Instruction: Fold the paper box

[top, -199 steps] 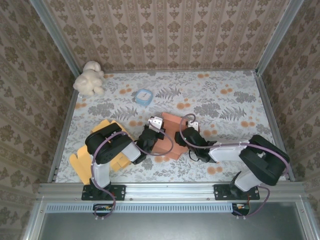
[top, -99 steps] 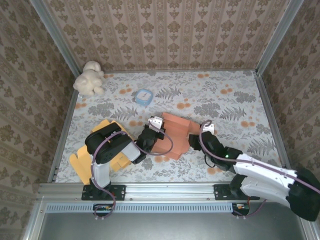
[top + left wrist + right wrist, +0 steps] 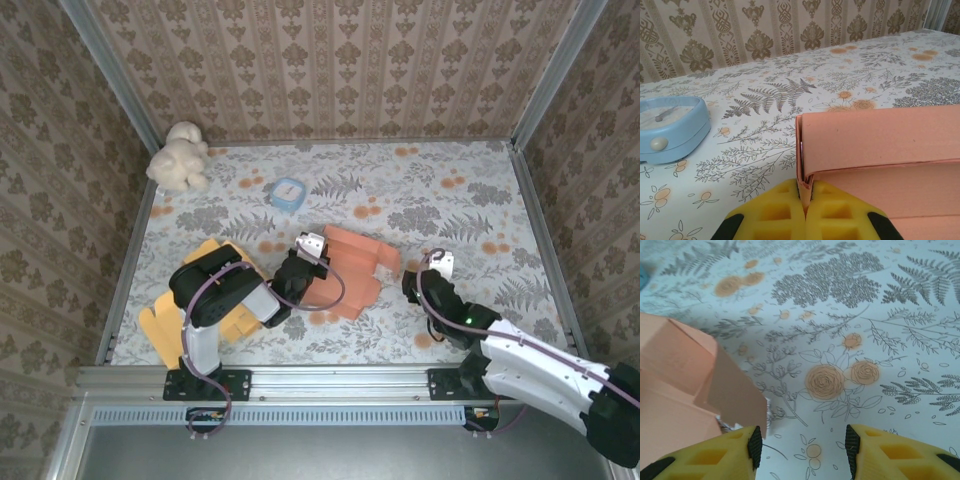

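Near the centre of the overhead frame, on the floral table [image 3: 470, 200]: the salmon paper box [image 3: 352, 262], partly folded, flaps sticking out toward the right and the bottom. Hard to read its exact shape from above, with its left margin hidden under the left gripper [image 3: 308, 276]. Clearer in the left wrist view: left gripper [image 3: 805, 197] closed tight on a doubled edge of the paper box [image 3: 880, 135], yellow fingers [image 3: 775, 210] pressed together at bottom centre with the cardboard pinched between them (only the tips in frame, the rest cut off by the lower border). Box itself cropped at the right and lower borders there, full extent not visible. At the left border of that view, a blue dial-faced object [image 3: 670, 127], partly cropped, markings too blurred to read. From above, the blue dial-faced object [image 3: 288, 193] up and left of the box, well apart from it. Right of the box in the overhead frame, the right gripper [image 3: 411, 285], near but not touching. In the right wrist view, right gripper [image 3: 801, 445] about half open, bare tabletop between its two yellow fingers, nothing held. Paper box [image 3: 670, 375] running off the left border there, one brownish flap [image 3: 737, 395] hanging just above the finger at the lower left of the frame; cannot tell whether touching it. In the upper left of the overhead frame, a cream plush toy [image 3: 178, 157]. In the lower left, a flat yellow cardboard sheet [image 3: 158, 325], mostly covered by the left arm.
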